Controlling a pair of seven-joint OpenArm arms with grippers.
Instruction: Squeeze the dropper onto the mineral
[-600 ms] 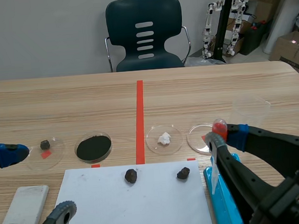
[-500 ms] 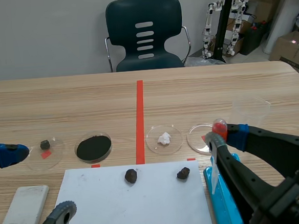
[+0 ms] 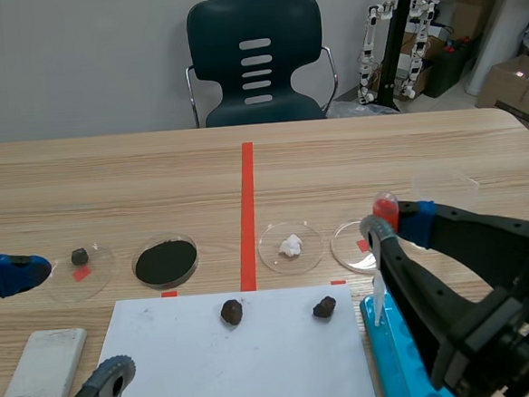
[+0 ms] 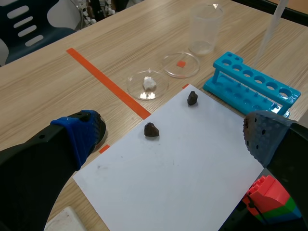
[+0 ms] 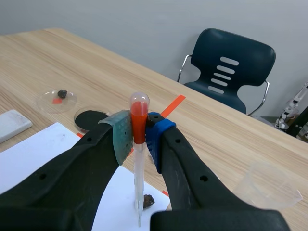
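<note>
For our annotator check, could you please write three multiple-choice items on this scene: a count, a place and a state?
1. How many dark mineral pieces lie on the white sheet? A one; B two; C four.
2. Where is the white lump? A on the white sheet; B in the blue rack; C in a petri dish.
3. The right gripper is: A shut on the dropper; B open; C shut on nothing.
Answers: 1 B, two pieces sit apart on the sheet. 2 C, its dish is right of the red tape line. 3 A, its pads press the dropper's red part.
</note>
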